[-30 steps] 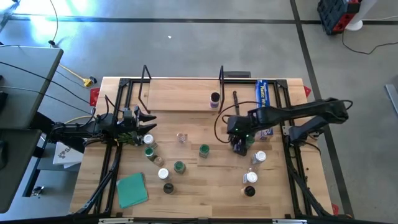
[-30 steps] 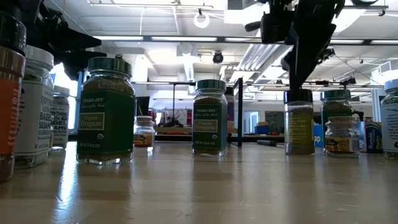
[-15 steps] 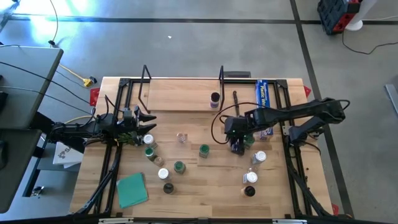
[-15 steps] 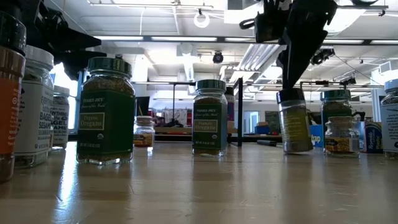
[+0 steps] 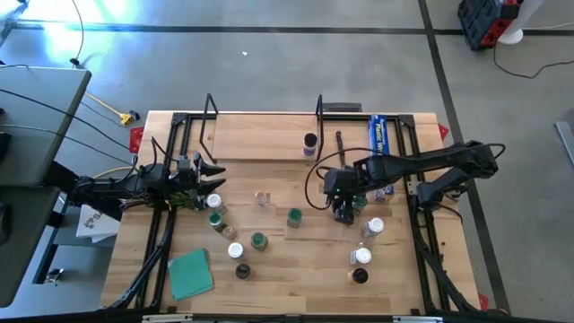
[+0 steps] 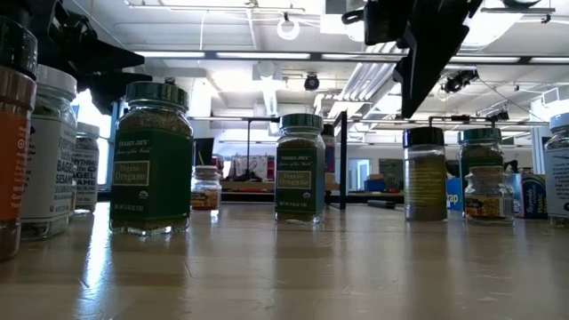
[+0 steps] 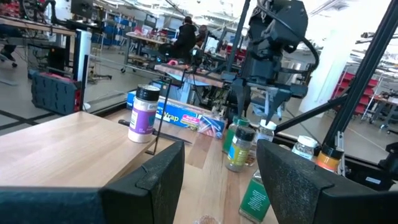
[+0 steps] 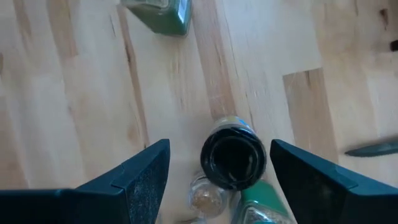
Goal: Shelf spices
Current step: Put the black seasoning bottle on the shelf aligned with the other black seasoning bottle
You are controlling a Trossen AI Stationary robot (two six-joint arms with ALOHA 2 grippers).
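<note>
Note that the right gripper (image 5: 342, 212) hangs above a dark-lidded spice jar (image 8: 233, 160) with its jaws apart and nothing between them; the jar stands upright on the table (image 5: 296, 269), clear of both fingers. The left gripper (image 5: 213, 177) waits at the table's left edge, jaws apart and empty. On the shelf (image 5: 260, 136) you see one purple-labelled jar (image 5: 310, 144) standing near its right wire frame. The other spice jars (image 5: 258, 240) stand scattered on the tabletop.

Cut off and out of reach for me
Orange-label jar (image 6: 11, 133) sliced by the frame edge; far jar labels (image 6: 488, 206) too small to read
</note>
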